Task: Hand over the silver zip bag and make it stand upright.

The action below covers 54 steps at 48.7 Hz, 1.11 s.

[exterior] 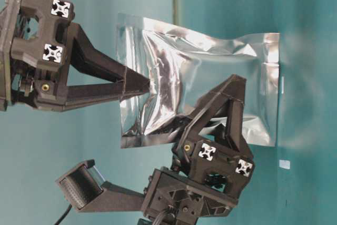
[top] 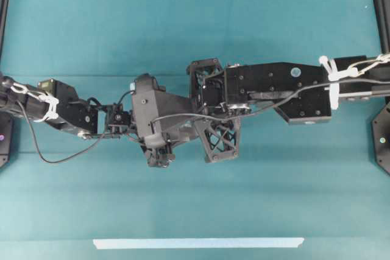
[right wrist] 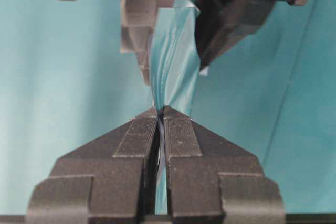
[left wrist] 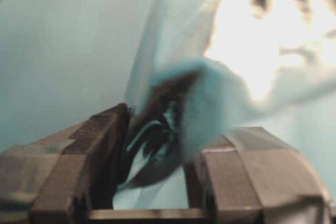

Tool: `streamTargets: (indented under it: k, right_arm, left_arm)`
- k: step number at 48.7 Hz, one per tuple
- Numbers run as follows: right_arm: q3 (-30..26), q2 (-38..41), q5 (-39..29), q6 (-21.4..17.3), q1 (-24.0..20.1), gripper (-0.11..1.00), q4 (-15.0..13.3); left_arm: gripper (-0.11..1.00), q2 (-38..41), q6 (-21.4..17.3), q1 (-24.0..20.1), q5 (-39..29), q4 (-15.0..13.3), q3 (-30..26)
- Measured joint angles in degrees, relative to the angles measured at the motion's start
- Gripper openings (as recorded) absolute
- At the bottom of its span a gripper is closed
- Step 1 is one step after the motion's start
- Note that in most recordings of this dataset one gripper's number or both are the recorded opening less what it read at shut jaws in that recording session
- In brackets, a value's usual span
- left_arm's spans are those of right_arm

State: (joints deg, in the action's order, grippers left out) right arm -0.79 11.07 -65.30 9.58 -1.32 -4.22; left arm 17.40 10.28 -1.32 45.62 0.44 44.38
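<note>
Between the two grippers hangs the silver zip bag (exterior: 210, 77): right gripper (right wrist: 160, 113) pinches its edge, left gripper (left wrist: 157, 145) half-spread around the foil, contact unclear.

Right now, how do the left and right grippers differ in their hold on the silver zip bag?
The right gripper has its fingers pressed together, pinching a thin fold of the silver zip bag. The left gripper has its fingers apart, with bunched foil between them and not clearly clamped. So the right gripper is shut on the bag, while the left looks open. Both have the bag between their fingers, the right from above and the left from the side.
</note>
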Motion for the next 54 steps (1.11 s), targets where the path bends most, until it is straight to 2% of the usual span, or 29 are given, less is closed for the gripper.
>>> streamTargets:
  k: [23, 42, 54]
  right_arm:
    - [0.0, 0.1, -0.1, 0.0, -0.1, 0.02, 0.0]
    - [-0.1, 0.1, 0.0, 0.0, 0.0, 0.02, 0.0]
    - [-0.1, 0.1, -0.2, 0.0, 0.0, 0.03, 0.1]
  left_arm:
    - [0.30, 0.0, -2.8, 0.5, -3.3, 0.0, -0.4]
    - [0.29, -0.1, -3.2, 0.4, -3.6, 0.1, -0.4]
    - [0.29, 0.0, -4.7, 0.4, -3.6, 0.1, -0.4]
